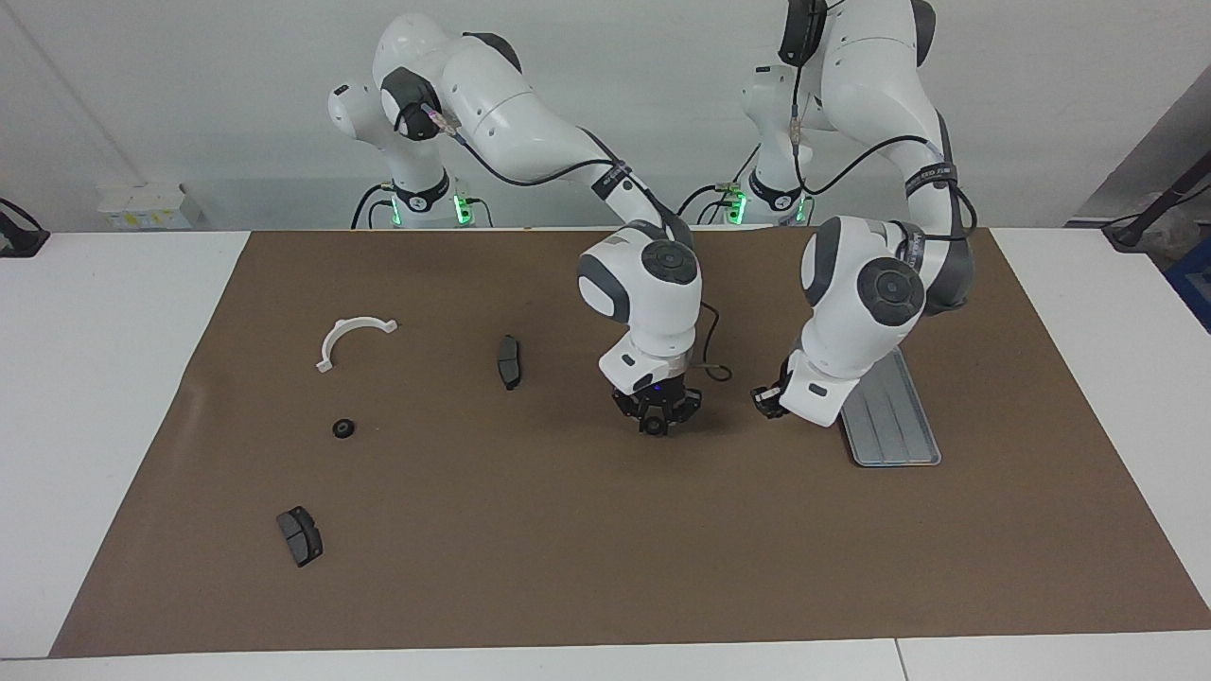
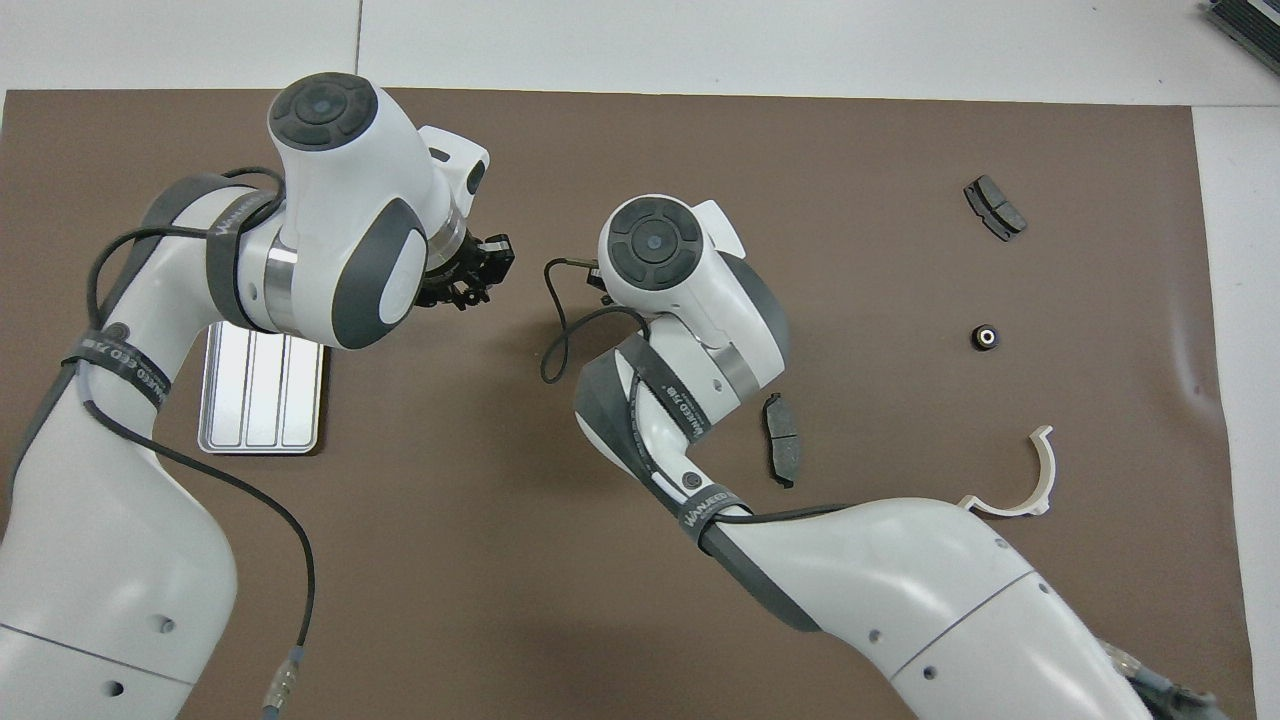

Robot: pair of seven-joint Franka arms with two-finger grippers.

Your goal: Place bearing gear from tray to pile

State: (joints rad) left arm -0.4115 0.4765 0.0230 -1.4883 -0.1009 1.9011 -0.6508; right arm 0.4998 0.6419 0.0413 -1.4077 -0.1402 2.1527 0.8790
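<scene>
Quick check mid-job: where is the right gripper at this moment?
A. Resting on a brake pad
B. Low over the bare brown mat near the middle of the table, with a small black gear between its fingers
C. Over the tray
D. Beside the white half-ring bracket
B: in the facing view the right gripper hangs low over the brown mat mid-table, closed on a small black gear, away from the tray.
</scene>
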